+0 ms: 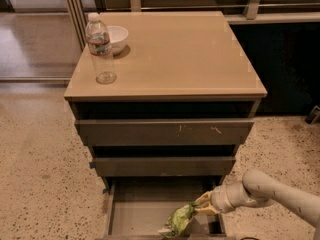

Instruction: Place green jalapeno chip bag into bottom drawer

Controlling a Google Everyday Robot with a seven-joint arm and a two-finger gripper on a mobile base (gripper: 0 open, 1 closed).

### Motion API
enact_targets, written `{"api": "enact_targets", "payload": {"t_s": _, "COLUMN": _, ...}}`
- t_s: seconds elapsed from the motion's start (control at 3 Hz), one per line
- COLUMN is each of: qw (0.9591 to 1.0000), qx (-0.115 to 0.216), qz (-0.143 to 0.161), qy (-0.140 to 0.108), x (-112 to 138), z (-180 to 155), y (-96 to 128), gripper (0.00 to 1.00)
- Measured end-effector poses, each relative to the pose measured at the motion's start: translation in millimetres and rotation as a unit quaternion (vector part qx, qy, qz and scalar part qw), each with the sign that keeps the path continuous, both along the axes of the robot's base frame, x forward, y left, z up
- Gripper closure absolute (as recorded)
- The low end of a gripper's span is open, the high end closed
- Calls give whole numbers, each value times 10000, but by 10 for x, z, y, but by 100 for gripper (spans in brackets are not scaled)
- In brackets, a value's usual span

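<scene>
Water bottle (100, 49) and white bowl (116, 37) sit apart along the cabinet top's (180, 59) left side. Bottom drawer (136, 216) is pulled out. Green jalapeno chip bag (178, 220) hangs inside it, right of centre, low over the floor; can't tell if it touches. Gripper (201, 204) is just right of the bag, over the drawer's right side, fingers pinched on the bag's top-right corner. Arm (280, 196) enters from the right.
</scene>
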State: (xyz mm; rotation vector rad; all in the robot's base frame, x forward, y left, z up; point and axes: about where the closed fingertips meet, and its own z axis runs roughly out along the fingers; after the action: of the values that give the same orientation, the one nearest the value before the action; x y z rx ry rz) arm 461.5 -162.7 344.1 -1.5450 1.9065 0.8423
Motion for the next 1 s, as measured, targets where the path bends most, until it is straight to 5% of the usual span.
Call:
{"api": "enact_targets", "payload": {"t_s": 0.33, "qw": 9999, "qx": 95, "qz": -34, "qy": 122, "x": -82, "z": -259, "y": 81, "gripper": 100}}
{"api": "enact_targets", "payload": {"t_s": 0.67, "qw": 10000, "qx": 27, "qz": -28, "qy": -54, "x": -55, "z": -421, "y": 92, "gripper": 100}}
{"api": "enact_targets", "payload": {"t_s": 1.0, "qw": 9973, "qx": -122, "qz": -66, "qy": -719, "x": 158, "z": -650, "y": 189, "gripper": 100}}
